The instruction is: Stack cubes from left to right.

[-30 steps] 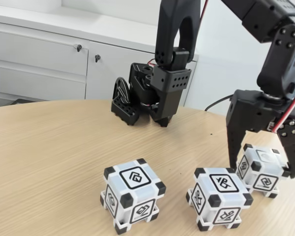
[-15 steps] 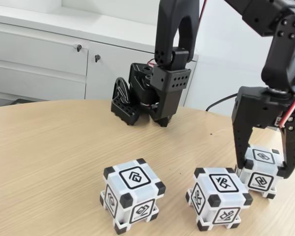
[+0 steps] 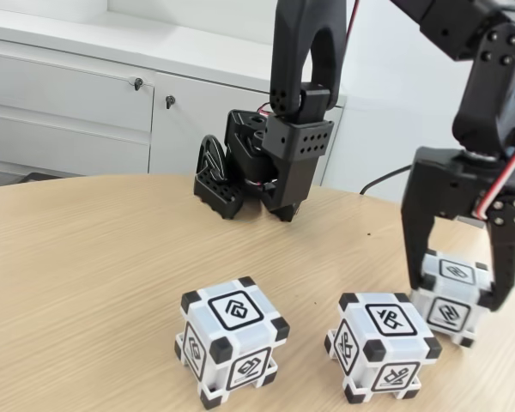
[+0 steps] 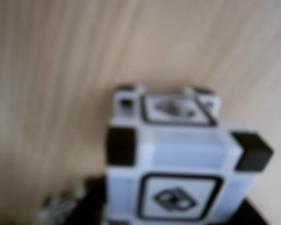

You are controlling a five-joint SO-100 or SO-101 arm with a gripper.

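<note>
Rightmost small white plastic cube with black corner blocks (image 3: pixel 447 300) on the round light wood desk (image 3: pixel 86 266), at its right edge in the fixed view, just behind the middle cube (image 3: pixel 382 345). Left cube (image 3: pixel 232 340) well apart. Black two-finger claw (image 3: pixel 453 296) straddling the rightmost cube, jaws closed on its sides, gripping it. Wrist view blurred, cube (image 4: pixel 182 159) close below. Advice: keep jaws closed, lift straight up to clear the neighbour.
</note>
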